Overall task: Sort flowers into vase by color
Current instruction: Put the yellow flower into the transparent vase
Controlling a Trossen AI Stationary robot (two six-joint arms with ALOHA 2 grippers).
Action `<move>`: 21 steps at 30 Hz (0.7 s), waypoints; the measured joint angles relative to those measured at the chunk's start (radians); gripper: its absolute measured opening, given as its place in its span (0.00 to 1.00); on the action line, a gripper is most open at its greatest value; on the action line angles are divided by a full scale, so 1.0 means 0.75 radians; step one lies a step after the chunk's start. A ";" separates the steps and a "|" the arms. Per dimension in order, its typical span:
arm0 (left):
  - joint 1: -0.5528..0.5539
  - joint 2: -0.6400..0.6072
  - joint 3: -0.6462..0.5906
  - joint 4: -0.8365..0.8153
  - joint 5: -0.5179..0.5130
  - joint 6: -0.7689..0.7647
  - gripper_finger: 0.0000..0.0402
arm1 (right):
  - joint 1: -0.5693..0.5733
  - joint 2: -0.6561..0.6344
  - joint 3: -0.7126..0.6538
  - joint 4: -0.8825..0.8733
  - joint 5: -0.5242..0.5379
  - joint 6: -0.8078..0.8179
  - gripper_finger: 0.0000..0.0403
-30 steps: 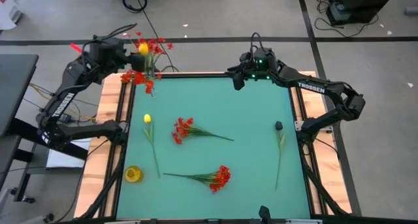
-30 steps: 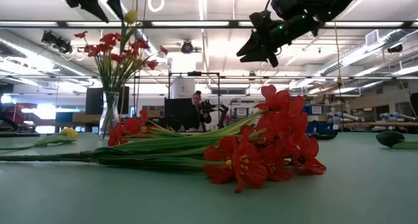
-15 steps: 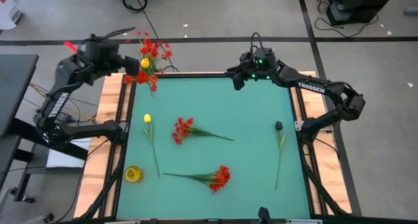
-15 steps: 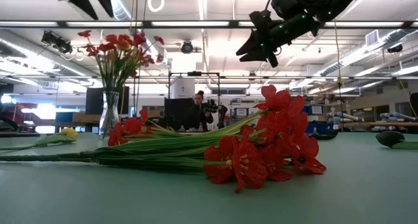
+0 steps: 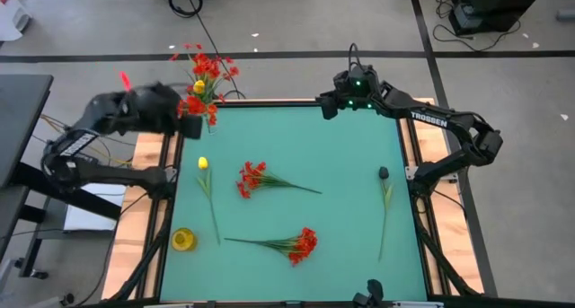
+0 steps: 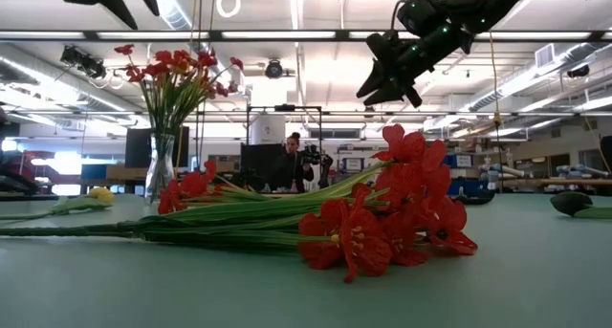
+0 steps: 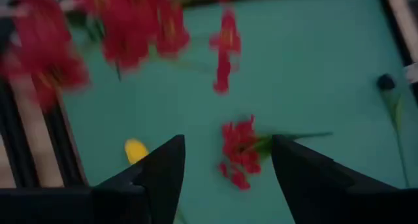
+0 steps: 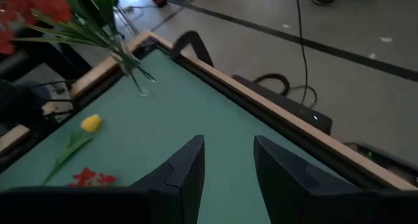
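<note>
Low view: clear glass vase (image 6: 161, 170) holds thin-stemmed red sprays (image 6: 175, 68); both dark tools (image 7: 225, 178) (image 8: 228, 168) gape empty

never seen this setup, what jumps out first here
A clear glass vase stuffed with red blossom sprays stands at the green table's far left corner. Two more red sprays lie mid-table, a yellow tulip bud beside them. The left claw, open and empty, hangs near the vase.

Even overhead light falls on the tabletop (image 5: 341, 209) with faint shadows. In the low view, ceiling strip lights (image 6: 287, 34) glare. The left wrist view is motion-blurred, its red flowers (image 7: 130, 21) smeared.
</note>
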 joint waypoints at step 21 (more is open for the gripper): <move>-0.664 0.005 -0.965 0.468 -0.003 -1.000 0.52 | -0.005 0.000 0.000 -0.122 0.022 -0.006 0.35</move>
